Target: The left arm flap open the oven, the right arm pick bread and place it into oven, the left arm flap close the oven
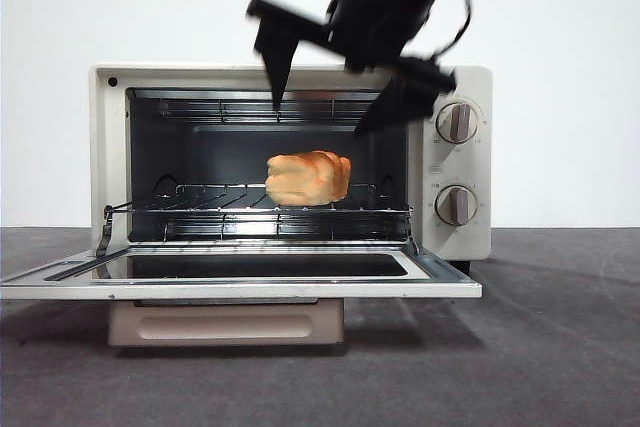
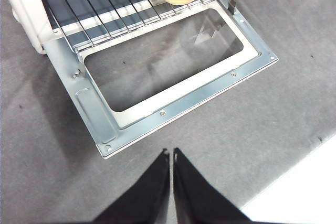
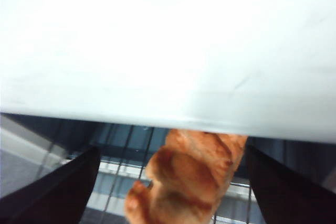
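Golden-orange bread (image 1: 308, 178) sits on the wire rack (image 1: 200, 209) inside the oven (image 1: 460, 87), toward the right of the cavity, clear of both side walls as far as the front view shows. Door (image 1: 240, 287) lies fully down, flat, glass pane facing up. Right gripper (image 1: 340, 67) hangs in front of the oven's upper edge, jaws spread wide and holding nothing; its wrist view looks down past the cream top onto the loaf between the two fingers. Left gripper (image 2: 171, 156) is poised above the grey surface (image 2: 273, 129) just off the door's free edge, jaws pressed together, nothing between them. Judgement: placing looks done; the step in hand is the right arm getting clear, then the door closing. To do it well, the right gripper should lift away up and back, fingers kept above the rack. The left should wait until that arm is out of the door's arc, then get its closed tips under the front edge near the middle and sweep upward smoothly. Off-centre contact risks twisting the door or shoving the oven.
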You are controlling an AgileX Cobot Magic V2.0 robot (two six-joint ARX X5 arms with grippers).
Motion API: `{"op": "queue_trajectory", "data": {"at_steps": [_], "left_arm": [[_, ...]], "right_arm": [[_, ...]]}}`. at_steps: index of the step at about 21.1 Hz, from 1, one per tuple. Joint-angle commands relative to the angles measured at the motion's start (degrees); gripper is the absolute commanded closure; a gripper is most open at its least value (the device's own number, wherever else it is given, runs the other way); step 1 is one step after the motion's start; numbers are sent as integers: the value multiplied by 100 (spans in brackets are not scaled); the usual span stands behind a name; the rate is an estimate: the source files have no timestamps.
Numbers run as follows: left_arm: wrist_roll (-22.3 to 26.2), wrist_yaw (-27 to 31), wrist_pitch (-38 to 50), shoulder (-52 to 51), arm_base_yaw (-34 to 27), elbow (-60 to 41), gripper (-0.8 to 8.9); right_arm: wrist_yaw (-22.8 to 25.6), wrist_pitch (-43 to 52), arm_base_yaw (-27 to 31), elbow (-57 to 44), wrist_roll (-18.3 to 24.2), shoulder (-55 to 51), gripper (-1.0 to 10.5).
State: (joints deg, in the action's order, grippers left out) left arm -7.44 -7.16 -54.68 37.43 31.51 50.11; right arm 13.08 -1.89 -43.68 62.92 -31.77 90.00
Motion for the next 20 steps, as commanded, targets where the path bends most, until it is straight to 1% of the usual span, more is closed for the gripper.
{"op": "queue_trajectory", "data": {"at_steps": [1, 3, 6, 9, 11, 14, 17, 20], "left_arm": [[-9, 20, 46, 31, 22, 37, 797], [-7, 20, 50, 31, 22, 37, 797], [35, 28, 70, 31, 22, 37, 797], [35, 35, 105, 31, 22, 37, 797], [57, 35, 157, 31, 22, 37, 797], [52, 35, 284, 31, 22, 37, 797], [52, 35, 363, 31, 22, 37, 797], [50, 35, 352, 31, 22, 37, 797]], "right_arm": [[-219, -289, -81, 94, 238, -306, 506], [-461, -557, -81, 94, 433, -588, 506], [-935, -975, -81, 94, 887, -1032, 506], [-1456, -1482, -76, 94, 1556, -1469, 507], [-1506, -1967, -76, 94, 1912, -1744, 507], [-1502, -2736, -76, 85, 2293, -2092, 507], [-1504, -3276, -76, 70, 2494, -2387, 507], [-1508, -3571, -79, 44, 2605, -2702, 507]]}}
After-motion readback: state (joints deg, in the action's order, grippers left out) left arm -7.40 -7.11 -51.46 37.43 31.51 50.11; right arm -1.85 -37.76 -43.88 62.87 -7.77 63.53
